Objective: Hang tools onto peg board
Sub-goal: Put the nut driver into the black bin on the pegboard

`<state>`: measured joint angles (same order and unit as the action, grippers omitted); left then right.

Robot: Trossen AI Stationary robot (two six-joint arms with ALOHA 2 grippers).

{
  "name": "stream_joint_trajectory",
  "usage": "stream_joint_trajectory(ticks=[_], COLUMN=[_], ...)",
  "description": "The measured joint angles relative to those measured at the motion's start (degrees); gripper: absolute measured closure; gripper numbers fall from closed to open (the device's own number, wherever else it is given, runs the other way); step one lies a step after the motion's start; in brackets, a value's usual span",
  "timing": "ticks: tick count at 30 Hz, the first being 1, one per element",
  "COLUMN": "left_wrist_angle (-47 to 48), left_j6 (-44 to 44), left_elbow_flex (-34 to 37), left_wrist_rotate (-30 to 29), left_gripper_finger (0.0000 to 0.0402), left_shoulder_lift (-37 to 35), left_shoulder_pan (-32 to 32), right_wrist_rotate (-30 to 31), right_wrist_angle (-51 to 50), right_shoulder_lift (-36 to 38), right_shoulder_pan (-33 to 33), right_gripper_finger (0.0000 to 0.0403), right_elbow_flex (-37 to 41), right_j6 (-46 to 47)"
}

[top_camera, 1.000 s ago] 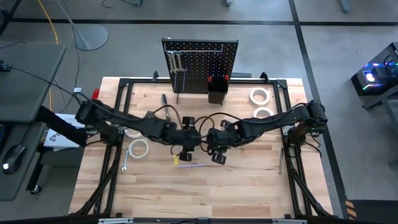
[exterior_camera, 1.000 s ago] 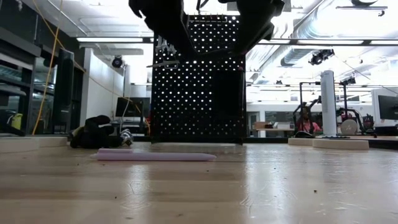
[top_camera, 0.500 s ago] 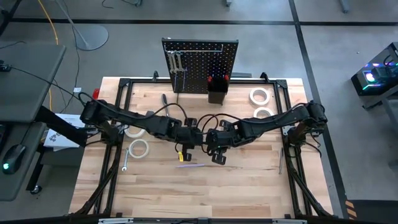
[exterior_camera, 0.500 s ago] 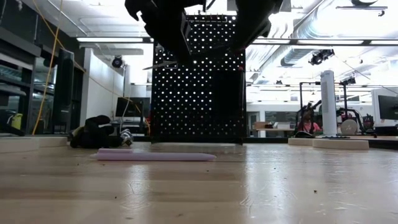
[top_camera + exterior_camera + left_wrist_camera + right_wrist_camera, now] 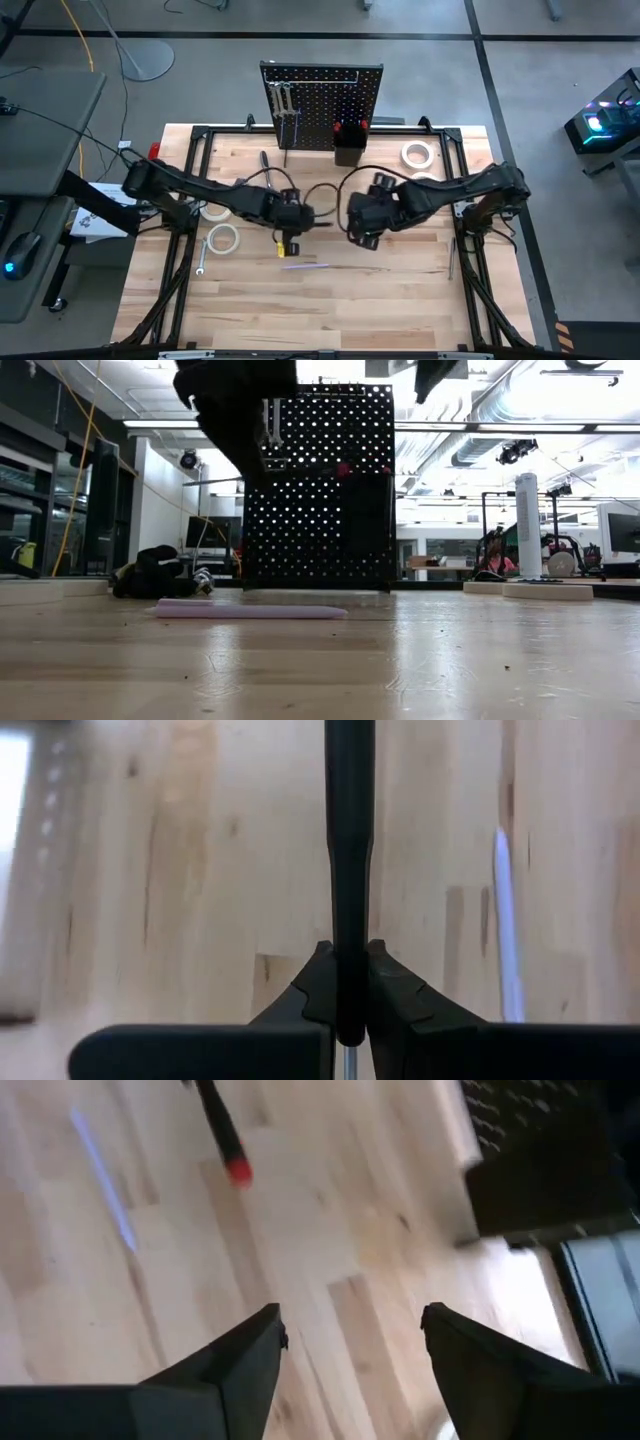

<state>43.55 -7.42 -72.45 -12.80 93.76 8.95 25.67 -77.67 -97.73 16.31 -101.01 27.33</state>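
Left wrist view: you are watching the left gripper (image 5: 341,990) pinching a slim black-handled screwdriver (image 5: 349,840) between its dark fingers (image 5: 395,995); the handle is running straight out ahead, over the pale wooden tabletop (image 5: 200,870).
Left hand: it is clamping hard near the handle's end, with a thin metal shaft showing behind the pads.
Right hand: the right gripper (image 5: 350,1345) is standing wide apart and carrying nothing; from above it is hovering just right of table centre (image 5: 366,222).
Tool's place: in the overhead view the screwdriver is hanging mid-table at the left gripper (image 5: 290,222), well short of the upright black perforated peg board (image 5: 322,100) at the far edge.
Slip risk: you are gripping a narrow round handle near one end, so it is likely to pivot or slide if you swing fast.
Collision risk: both arms are crowding the centre; the tool could clip the right arm.
Placement risk: hooks already carrying silver wrenches (image 5: 285,105) and the small black bin (image 5: 349,148) are sitting close together, so a tilted approach could knock them.
Loose item: a thin pale lilac stick (image 5: 305,266) is lying nearby.
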Motion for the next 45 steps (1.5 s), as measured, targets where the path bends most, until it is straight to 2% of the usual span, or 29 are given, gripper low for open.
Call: stream_joint_trajectory(ticks=[5, 7, 10, 13, 17, 20, 22, 28, 35, 38, 41, 42, 45], left_wrist_angle=[-13.1, -21.9, -41.3, -57.2, -63.4, -63.3, -63.4, -64.5, -64.5, -64.4, -64.5, -64.4, -64.8], left_j6=[-11.6, -15.1, -16.3, -16.5, -16.5, -16.5, -16.5, -16.5, -15.8, -15.7, -15.6, -15.6, -15.4], left_elbow_flex=[12.8, 18.3, 24.6, 26.9, 25.1, 22.7, 21.2, 17.4, 14.3, 14.0, 13.9, 13.9, 13.8], left_wrist_rotate=[-2.1, -2.1, -0.5, -0.3, -0.2, -0.2, -0.1, 0.8, 1.0, 1.2, 1.8, 1.5, 2.0], left_gripper_finger=[0.0386, 0.0386, 0.0386, 0.0386, 0.0386, 0.0386, 0.0386, 0.0386, 0.0386, 0.0386, 0.0386, 0.0386, 0.0378], left_shoulder_lift=[-12.6, -17.8, -22.9, -23.6, -21.7, -19.8, -18.6, -14.9, -11.8, -11.4, -11.5, -11.7, -12.0], left_shoulder_pan=[-0.1, -0.1, -0.1, -0.1, -0.1, -0.1, -0.1, -0.3, -0.5, -1.1, -1.9, -2.2, -3.1], right_wrist_rotate=[7.6, 9.2, 12.8, 15.1, 15.1, 11.4, 8.7, 4.0, 3.1, 3.1, 3.8, 3.9, 5.8], right_wrist_angle=[0.8, 6.0, 26.2, 52.5, 78.3, 90.6, 94.0, 95.5, 95.6, 95.5, 95.3, 95.3, 94.7], right_shoulder_lift=[8.6, 13.0, 19.1, 23.3, 24.1, 23.3, 22.4, 21.2, 21.1, 21.1, 21.3, 21.6, 22.8], right_shoulder_pan=[5.3, 7.1, 8.2, 7.2, 4.5, 2.0, 0.5, -2.4, -4.0, -4.0, -3.5, -3.4, -3.3], right_gripper_finger=[0.0168, 0.0168, 0.0167, 0.0167, 0.0167, 0.0167, 0.0167, 0.0167, 0.0176, 0.0236, 0.0354, 0.0370, 0.0370], right_elbow_flex=[11.3, 17.2, 26.3, 34.4, 40.5, 41.3, 41.3, 39.8, 39.9, 39.9, 39.9, 39.9, 39.9], right_j6=[17.7, 25.3, 29.1, 24.2, 16.3, 11.3, 9.5, 7.7, 7.2, 6.5, 4.7, 3.6, 3.6])
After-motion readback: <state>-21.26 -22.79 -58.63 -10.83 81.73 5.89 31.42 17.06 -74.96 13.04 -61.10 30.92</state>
